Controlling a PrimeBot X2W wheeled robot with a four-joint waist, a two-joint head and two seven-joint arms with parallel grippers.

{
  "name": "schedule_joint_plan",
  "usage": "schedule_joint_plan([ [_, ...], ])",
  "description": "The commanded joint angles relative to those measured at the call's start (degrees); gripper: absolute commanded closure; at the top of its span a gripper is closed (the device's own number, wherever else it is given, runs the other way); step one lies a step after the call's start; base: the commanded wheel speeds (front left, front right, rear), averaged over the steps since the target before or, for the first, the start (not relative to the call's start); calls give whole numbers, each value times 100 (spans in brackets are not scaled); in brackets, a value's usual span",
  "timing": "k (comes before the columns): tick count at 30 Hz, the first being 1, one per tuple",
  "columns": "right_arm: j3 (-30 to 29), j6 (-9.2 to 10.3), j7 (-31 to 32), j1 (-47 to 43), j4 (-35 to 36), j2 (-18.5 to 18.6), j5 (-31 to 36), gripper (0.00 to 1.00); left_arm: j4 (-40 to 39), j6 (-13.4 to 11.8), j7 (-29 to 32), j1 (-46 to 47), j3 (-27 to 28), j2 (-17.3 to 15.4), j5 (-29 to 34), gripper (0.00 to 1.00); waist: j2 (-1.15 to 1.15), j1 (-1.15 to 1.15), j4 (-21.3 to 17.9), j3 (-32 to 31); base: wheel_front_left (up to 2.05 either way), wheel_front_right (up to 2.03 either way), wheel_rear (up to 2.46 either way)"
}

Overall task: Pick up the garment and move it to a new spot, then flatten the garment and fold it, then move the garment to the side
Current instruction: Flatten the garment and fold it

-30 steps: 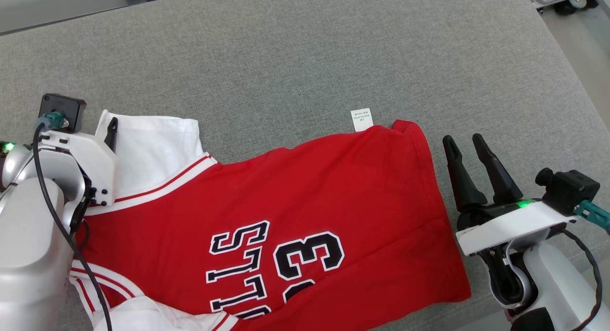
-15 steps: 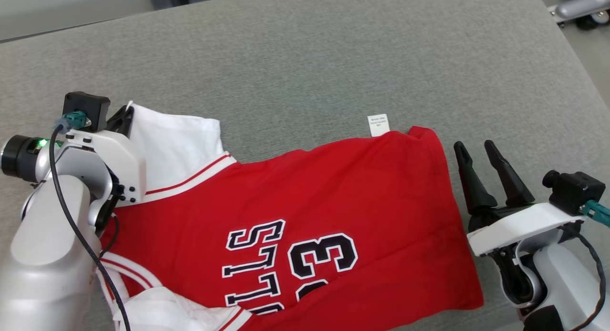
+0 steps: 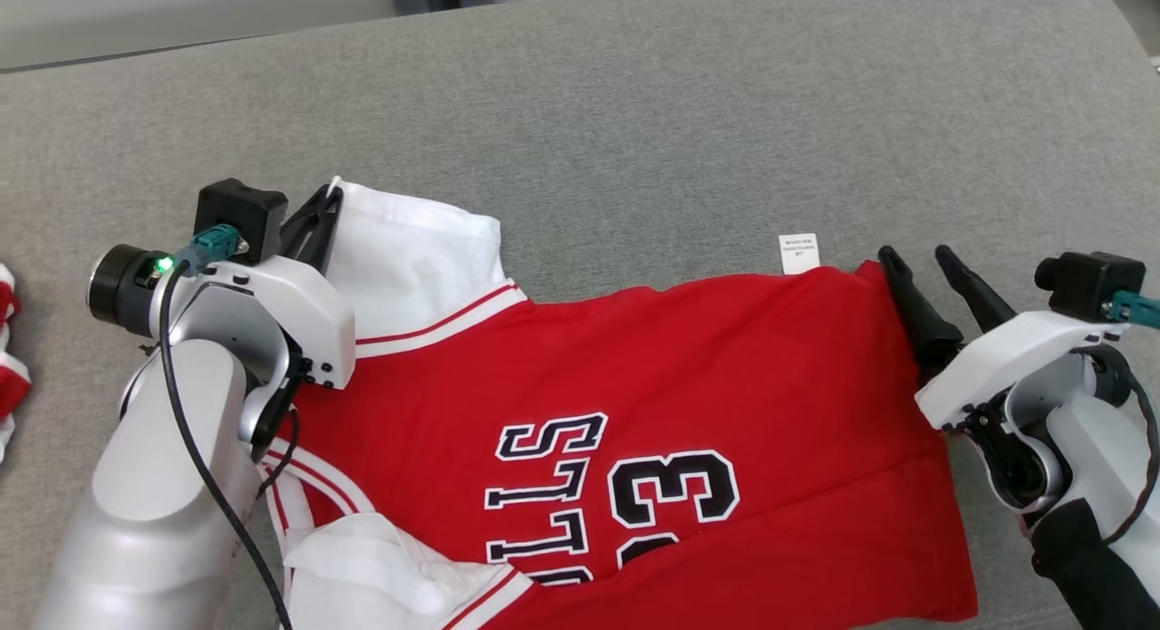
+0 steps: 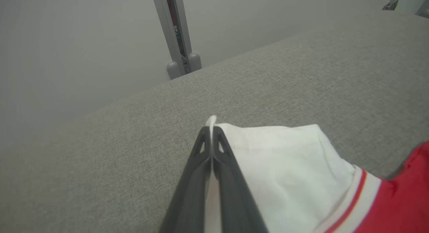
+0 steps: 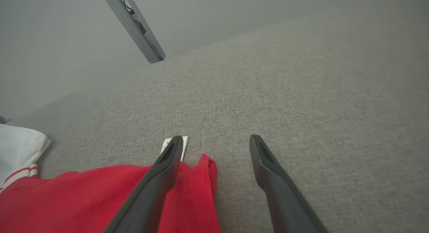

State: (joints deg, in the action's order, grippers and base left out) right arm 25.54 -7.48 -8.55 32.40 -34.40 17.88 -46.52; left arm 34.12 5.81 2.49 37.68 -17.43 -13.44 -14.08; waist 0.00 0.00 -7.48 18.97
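Clenched left hand (image 4: 211, 130) within the last second, from spread to fully shut, on the far edge of the white sleeve (image 3: 408, 249); left a small tuft of white cloth standing above the fingertips in the left wrist view. Brought right hand (image 5: 216, 139) in against the garment (image 3: 634, 358), where a second earlier had stood apart beside it. Kept right hand spread and grasping nothing: one finger over the red hem corner (image 5: 204, 162), the other over bare surface (image 3: 634, 95), the corner's edge between the two. Noted care label (image 3: 798, 253) just beyond that corner, flat on the surface.

Found garment lying face up and mostly flat across the grey surface, sleeve end at the robot's left, hem at its right, near portion running off the bottom of the head view, second sleeve (image 3: 381, 557) bunched there. Saw another red-and-white cloth (image 3: 7, 340) at the far left edge, well apart.

Judged step in hand: securing both far corners before lifting. Called for lowering the right hand to seat the hem deep between the fingers, then closing on both layers, not on the label alone. Called also for raising both hands together and level, holding the far edge taut, to avoid dragging folds in or pulling the thin sleeve pinch free.
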Motion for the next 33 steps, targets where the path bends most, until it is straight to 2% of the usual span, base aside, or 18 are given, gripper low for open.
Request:
schedule_joint_plan([
  [1,91,-3,140,119,-136,74,-93,0,-45,-12,-9,-106,-16,15,-20,100,0,0,69,-10,0,0,0],
  [5,387,-3,449,327,-501,154,-276,0,-159,-15,6,-107,-83,54,-34,100,0,0,148,-13,0,0,0],
  [10,637,-3,529,501,-812,172,-409,0,-259,-19,39,-97,-139,58,-69,100,0,0,195,22,0,0,0],
  [25,1718,-3,161,951,-1157,352,-279,0,-436,-63,126,-39,-225,39,-149,100,0,0,222,167,0,0,0],
  [26,1770,-3,148,966,-1187,353,-302,7,-441,-68,127,-42,-231,36,-154,100,0,0,227,170,0,0,0],
  [27,1824,-3,121,996,-1211,361,-326,58,-444,-67,125,-43,-238,33,-153,100,0,0,232,172,0,0,0],
  [28,1866,-3,85,1030,-1220,368,-344,100,-445,-70,123,-45,-244,32,-152,100,0,0,236,171,0,0,0],
  [33,1902,-2,-131,1059,-1285,379,-626,100,-438,-95,98,-58,-252,34,-202,100,0,0,246,143,0,0,0],
])
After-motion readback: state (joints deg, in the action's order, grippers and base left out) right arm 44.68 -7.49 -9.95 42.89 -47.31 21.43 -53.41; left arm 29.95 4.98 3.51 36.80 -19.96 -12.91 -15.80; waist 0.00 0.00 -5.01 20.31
